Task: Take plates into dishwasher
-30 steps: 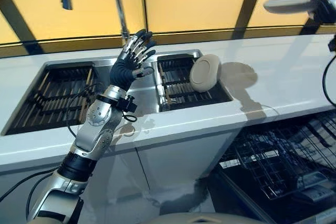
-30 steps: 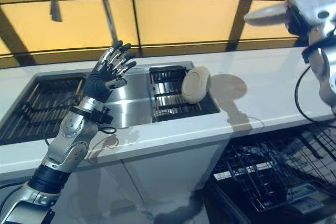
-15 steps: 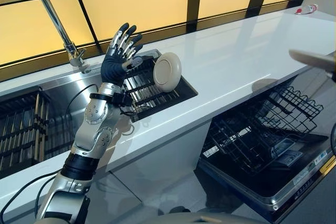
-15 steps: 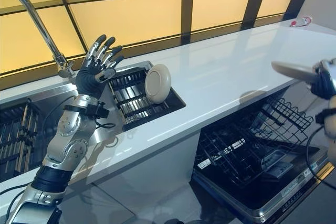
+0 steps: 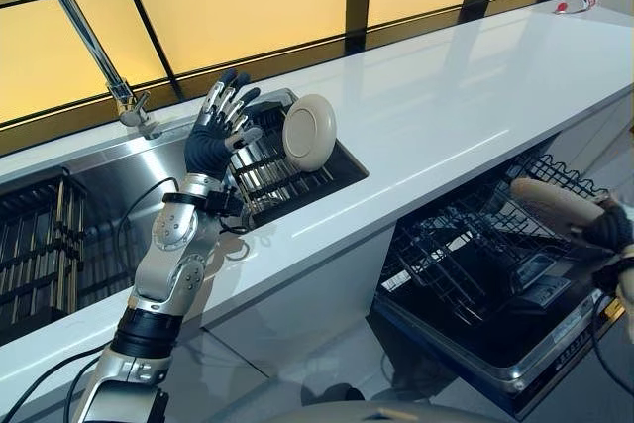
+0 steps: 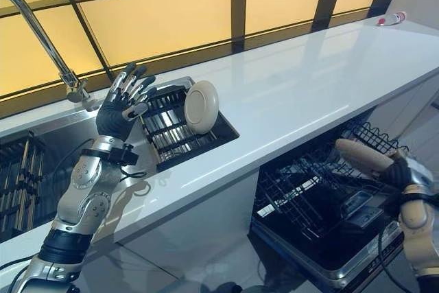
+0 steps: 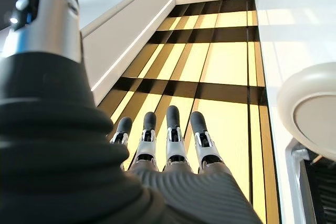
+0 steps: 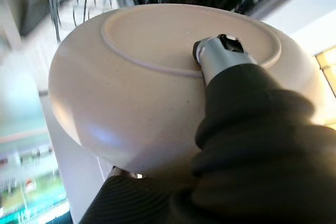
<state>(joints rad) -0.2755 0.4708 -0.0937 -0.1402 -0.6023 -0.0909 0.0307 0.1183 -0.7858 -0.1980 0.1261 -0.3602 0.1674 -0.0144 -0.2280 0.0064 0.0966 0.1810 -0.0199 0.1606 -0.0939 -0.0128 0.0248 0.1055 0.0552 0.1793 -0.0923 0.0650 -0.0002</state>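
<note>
right hand (image 6: 410, 182) grips a beige plate (image 6: 362, 156) at its rim, thumb pressed on the underside, held just above the open dishwasher rack (image 5: 466, 255). second plate (image 5: 308, 132) stands on edge in the sink rack (image 5: 272, 170). left hand (image 5: 218, 131) raised near it, fingers (image 7: 172, 132) spread, empty. plates look stiff, glazed, slippery and breakable; best taken by the rim.

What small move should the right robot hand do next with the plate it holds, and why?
Probably lower it toward the dishwasher rack. The right robot hand grips a beige plate just above the pulled-out rack, not yet in it. The left robot hand is open near the second plate.
</note>
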